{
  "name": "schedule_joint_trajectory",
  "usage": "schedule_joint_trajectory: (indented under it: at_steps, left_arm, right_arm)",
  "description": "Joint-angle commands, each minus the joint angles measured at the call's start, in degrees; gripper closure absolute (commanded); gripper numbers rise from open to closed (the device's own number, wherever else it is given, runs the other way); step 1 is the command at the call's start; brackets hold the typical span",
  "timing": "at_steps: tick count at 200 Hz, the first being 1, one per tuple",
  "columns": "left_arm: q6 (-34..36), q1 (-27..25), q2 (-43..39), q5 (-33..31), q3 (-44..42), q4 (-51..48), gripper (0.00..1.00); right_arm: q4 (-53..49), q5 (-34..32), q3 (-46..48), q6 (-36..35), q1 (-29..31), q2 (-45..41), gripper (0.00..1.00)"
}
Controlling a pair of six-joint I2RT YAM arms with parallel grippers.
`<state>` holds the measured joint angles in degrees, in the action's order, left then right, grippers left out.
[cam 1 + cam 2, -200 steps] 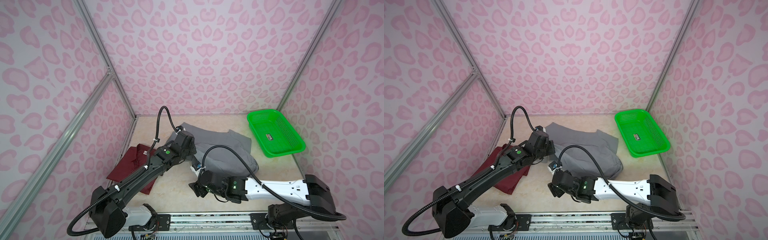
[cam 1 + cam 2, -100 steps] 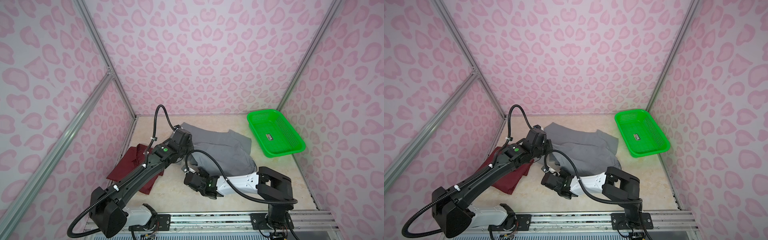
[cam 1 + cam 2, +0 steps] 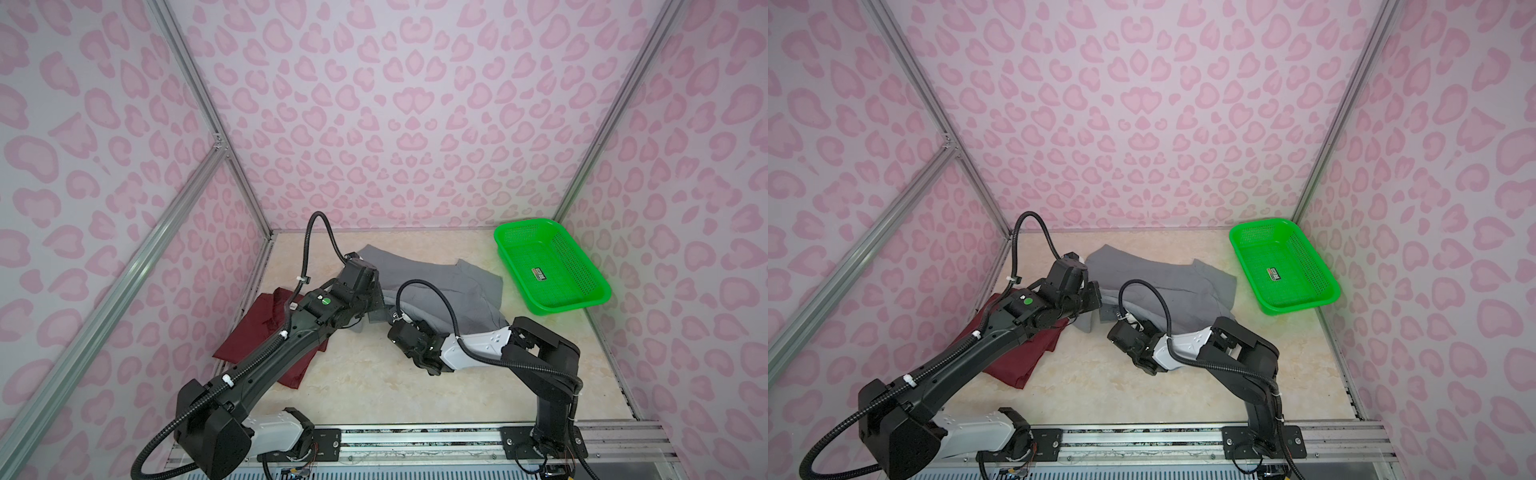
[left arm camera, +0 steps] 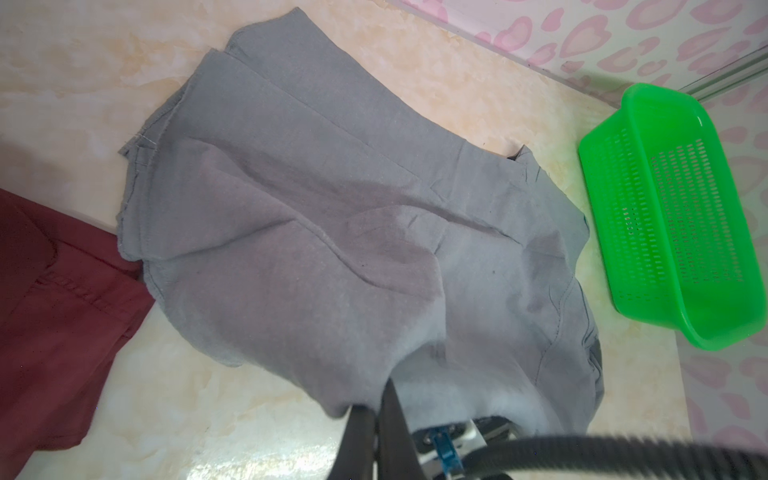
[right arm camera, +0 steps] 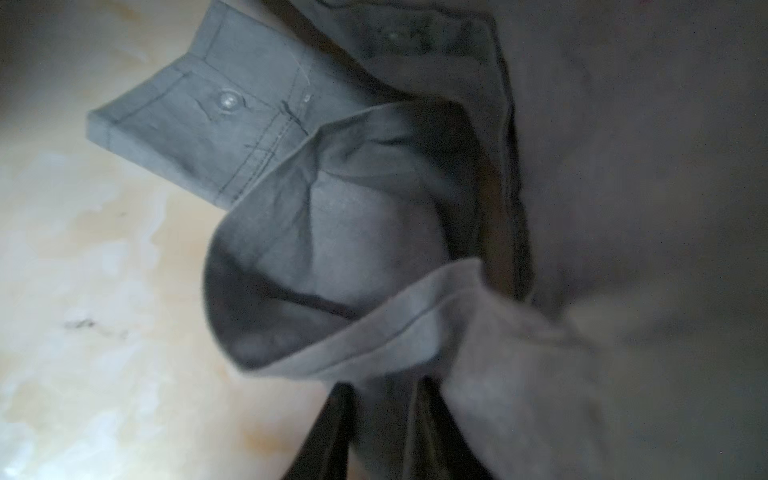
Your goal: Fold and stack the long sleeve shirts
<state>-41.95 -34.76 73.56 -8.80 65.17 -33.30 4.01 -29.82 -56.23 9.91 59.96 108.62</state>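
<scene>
The right gripper [image 5: 384, 399] is closing. A second ago its jaws were standing wide, just short of the cloth. Now they are pinching in on a rolled hem of the grey shirt [image 5: 374, 340], which is bunching between the fingers [image 5: 332, 419]. Just beyond those fingertips a buttoned cuff [image 5: 199, 124] is lying flat on the table [image 5: 83, 270]. A little farther out, the left gripper [image 4: 376, 409] is still keeping its jaws tight on the shirt's edge and holding it up, so the cloth is draping away from it. Both hands are therefore taking the same near edge, and I judge that a fold of the grey shirt is about to begin. Off to the left gripper's outer side the maroon shirt [image 4: 50, 299] is lying on its own, so stacking is still to come. Beyond the grey shirt, farthest from both hands, the green basket [image 4: 673, 208] is sitting by the wall.
</scene>
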Motion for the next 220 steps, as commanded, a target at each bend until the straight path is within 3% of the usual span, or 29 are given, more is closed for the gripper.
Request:
schedule_joint_trajectory:
  at_steps: [1,9,64,124,151,171,188,220]
  left_arm:
    - [0.6,0.9,-1.1,-0.3,-0.4,0.0,0.96]
    - [0.6,1.2,-1.1,-0.2,-0.3,-0.1,0.96]
    - [1.5,1.6,-0.1,-0.5,-0.7,0.2,0.96]
    - [3.2,1.7,0.9,-2.0,-2.5,1.2,0.96]
    - [3.9,1.8,0.7,-2.1,-4.8,2.2,0.96]
    - [4.1,1.7,-0.1,-1.9,-6.9,2.7,0.96]
    - [4.0,1.7,-1.2,-0.8,-9.7,3.6,0.96]
    - [2.6,1.4,-1.8,3.3,-15.7,5.7,0.96]
  right_arm:
    - [1.6,3.6,0.8,-0.1,0.0,-1.2,0.93]
    - [1.7,3.8,1.4,-0.2,0.3,-2.3,1.0]
    - [1.9,7.0,10.9,-0.4,5.8,-21.9,1.0]
    - [-6.3,22.1,17.9,2.1,7.3,-53.8,1.0]
    - [-13.0,35.4,16.5,4.2,-0.1,-70.0,1.0]
    - [-21.2,38.0,12.1,5.4,-7.9,-75.3,1.0]
    - [-28.6,40.1,8.6,5.3,-15.2,-75.0,1.0]
    - [-40.6,35.8,6.1,11.4,-26.7,-67.4,1.0]
